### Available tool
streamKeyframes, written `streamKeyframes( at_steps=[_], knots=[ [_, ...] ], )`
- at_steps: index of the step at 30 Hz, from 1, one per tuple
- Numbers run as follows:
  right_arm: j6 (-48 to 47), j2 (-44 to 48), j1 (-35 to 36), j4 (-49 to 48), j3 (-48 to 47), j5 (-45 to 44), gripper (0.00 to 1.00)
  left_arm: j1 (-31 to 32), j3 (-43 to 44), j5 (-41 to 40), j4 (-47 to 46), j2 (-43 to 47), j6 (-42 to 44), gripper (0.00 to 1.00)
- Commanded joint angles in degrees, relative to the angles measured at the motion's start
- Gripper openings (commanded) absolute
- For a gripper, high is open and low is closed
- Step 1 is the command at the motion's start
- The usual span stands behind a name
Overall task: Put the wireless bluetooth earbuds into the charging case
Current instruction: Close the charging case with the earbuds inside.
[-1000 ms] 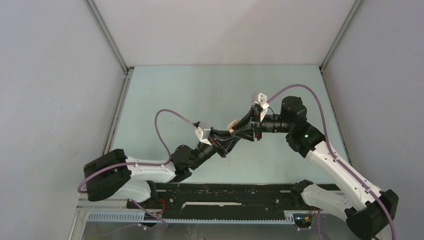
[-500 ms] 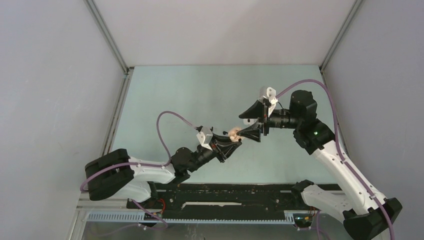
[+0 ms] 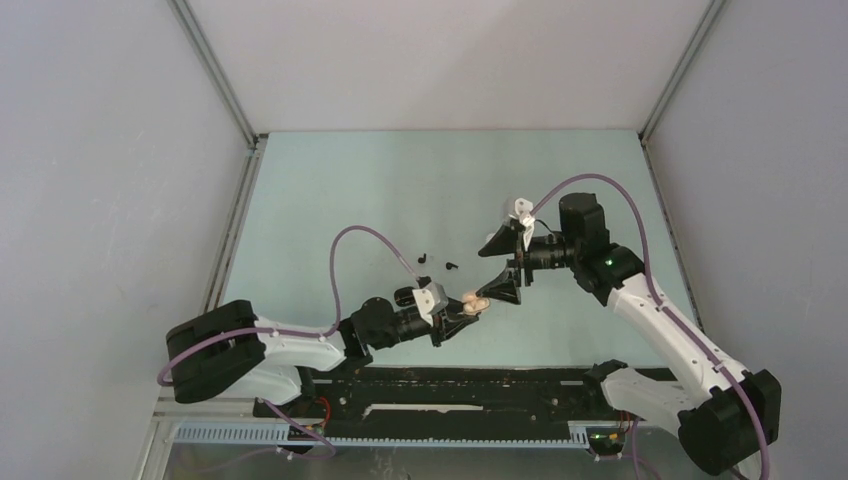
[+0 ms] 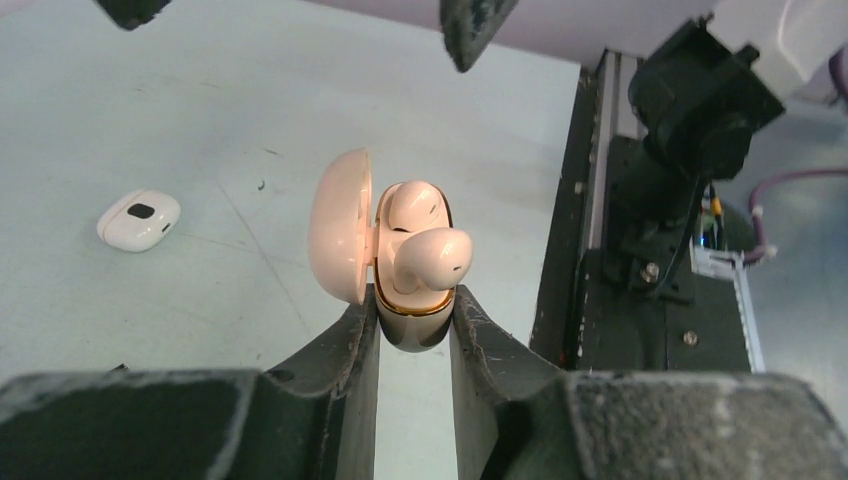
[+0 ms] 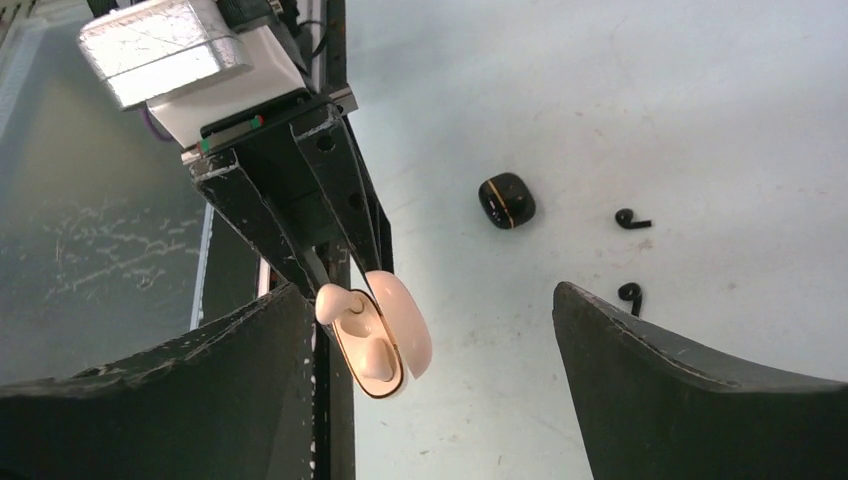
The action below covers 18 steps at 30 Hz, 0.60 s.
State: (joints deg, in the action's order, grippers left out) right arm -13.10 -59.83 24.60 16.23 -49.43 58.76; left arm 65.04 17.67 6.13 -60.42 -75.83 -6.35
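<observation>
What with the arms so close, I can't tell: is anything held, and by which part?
The left gripper pinches the open beige charging case by its base's sides; the right gripper, open, holds nothing.

Nothing readable here tbh, no text, brand or number anywhere I can make out. The beige charging case (image 4: 400, 260), the little white case (image 4: 139, 220) and the black case (image 5: 506, 200) all look plain, with no logo or print showing. Same for the foil-wrapped block (image 5: 165, 50) in the right wrist view: if there's lettering on it, it's too small to tell.
</observation>
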Motion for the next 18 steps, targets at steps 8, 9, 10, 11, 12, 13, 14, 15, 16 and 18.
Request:
streamKeyframes(
  at_steps=[8,9,10,11,12,13,14,15,16,18],
  knots=[
    [-20.2,-5.2,2.7,9.7,0.0,0.5,0.96,-2.5,0.1,10.1,-3.4,-4.8,2.8,0.00],
    [-21.4,-5.7,3.6,10.4,0.0,-0.4,0.96,-2.8,0.0,10.6,-4.1,-5.3,2.4,0.00],
    [-22.1,-6.1,4.3,10.8,0.0,-1.1,0.95,-3.1,0.0,10.9,-4.9,-5.6,2.1,0.00],
    [-22.5,-6.6,4.9,11.0,0.0,-1.8,0.94,-3.3,0.0,11.2,-5.5,-6.0,1.9,0.00],
    [-22.6,-7.0,5.2,11.1,0.0,-2.2,0.93,-3.6,0.0,11.4,-6.1,-6.2,1.6,0.00],
    [-22.6,-7.4,5.5,11.1,0.0,-2.5,0.93,-3.7,0.0,11.6,-6.3,-6.2,1.4,0.00],
    [-22.6,-7.9,5.7,11.1,0.0,-2.5,0.93,-3.8,0.0,11.7,-6.6,-6.4,1.3,0.00],
    [-22.6,-8.2,6.1,11.1,0.0,-2.6,0.93,-3.9,-0.1,11.8,-6.8,-6.5,1.2,0.00],
    [-22.6,-8.5,6.4,11.2,0.1,-3.0,0.93,-3.9,-0.2,12.0,-7.0,-6.4,1.1,0.00],
    [-21.7,-9.0,6.7,10.3,0.0,-4.2,0.92,-4.0,-0.3,12.3,-7.2,-6.4,1.2,0.00]
  ],
)
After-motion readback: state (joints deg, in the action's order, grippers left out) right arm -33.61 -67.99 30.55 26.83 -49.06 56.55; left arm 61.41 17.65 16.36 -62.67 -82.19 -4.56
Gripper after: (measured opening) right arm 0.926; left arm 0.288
